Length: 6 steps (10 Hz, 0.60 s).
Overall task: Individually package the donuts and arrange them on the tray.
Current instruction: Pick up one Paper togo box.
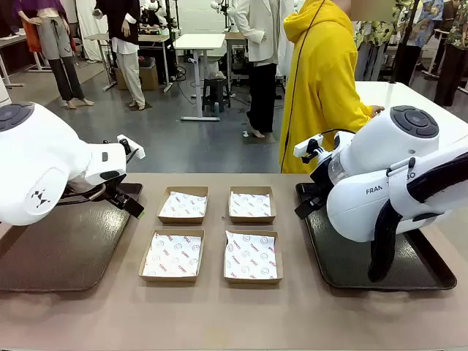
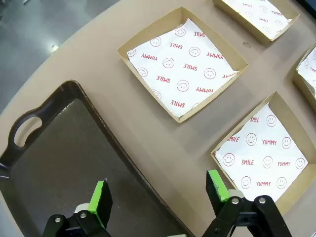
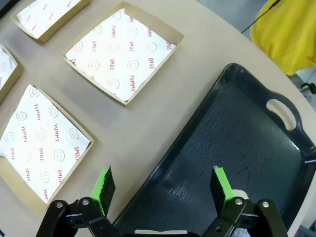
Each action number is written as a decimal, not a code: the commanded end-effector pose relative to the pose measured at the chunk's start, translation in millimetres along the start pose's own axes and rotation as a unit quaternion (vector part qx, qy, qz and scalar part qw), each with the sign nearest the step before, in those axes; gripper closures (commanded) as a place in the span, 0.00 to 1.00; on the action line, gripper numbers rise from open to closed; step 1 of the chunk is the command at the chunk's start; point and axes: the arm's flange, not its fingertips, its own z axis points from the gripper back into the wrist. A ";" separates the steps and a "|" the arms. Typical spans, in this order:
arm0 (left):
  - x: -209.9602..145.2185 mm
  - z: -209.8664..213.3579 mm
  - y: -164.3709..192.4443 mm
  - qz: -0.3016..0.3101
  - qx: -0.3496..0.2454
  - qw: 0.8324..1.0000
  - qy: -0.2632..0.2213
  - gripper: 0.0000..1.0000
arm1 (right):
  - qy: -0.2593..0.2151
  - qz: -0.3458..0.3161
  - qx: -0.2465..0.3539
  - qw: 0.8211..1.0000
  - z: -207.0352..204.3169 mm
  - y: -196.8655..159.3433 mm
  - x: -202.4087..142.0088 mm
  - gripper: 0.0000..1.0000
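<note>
L/R jaws wide open (empty), over L tray [image 2: 54, 163], R tray [image 3: 247, 148].

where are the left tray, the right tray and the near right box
left tray [image 2: 59, 163]: left wrist view, bare floor of the tray
right tray [image 3: 247, 143]: right wrist view, bare floor of the tray
near right box [image 1: 252, 280]: front view, its near cardboard wall

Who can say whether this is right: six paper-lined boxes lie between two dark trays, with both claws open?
Six is wrong: the front view shows four paper-lined boxes. They lie between the left tray and right tray, with left claw and right claw open.
</note>
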 end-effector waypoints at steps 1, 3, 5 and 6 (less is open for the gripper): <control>0.0 0.0 -0.1 0.000 0.000 1.000 0.000 0.00 | 0.000 0.000 0.000 1.000 0.0 0.0 0.0 0.00; 0.0 0.0 -0.1 0.000 0.000 1.000 0.000 0.00 | 0.000 0.000 0.000 1.000 0.0 0.0 0.0 0.00; 0.0 0.0 -0.1 0.000 0.000 1.000 0.000 0.00 | 0.000 0.000 0.000 1.000 0.0 0.0 0.0 0.00; 0.0 0.0 -0.1 0.000 0.000 1.000 0.000 0.00 | 0.000 0.000 0.000 1.000 0.0 0.0 0.0 0.00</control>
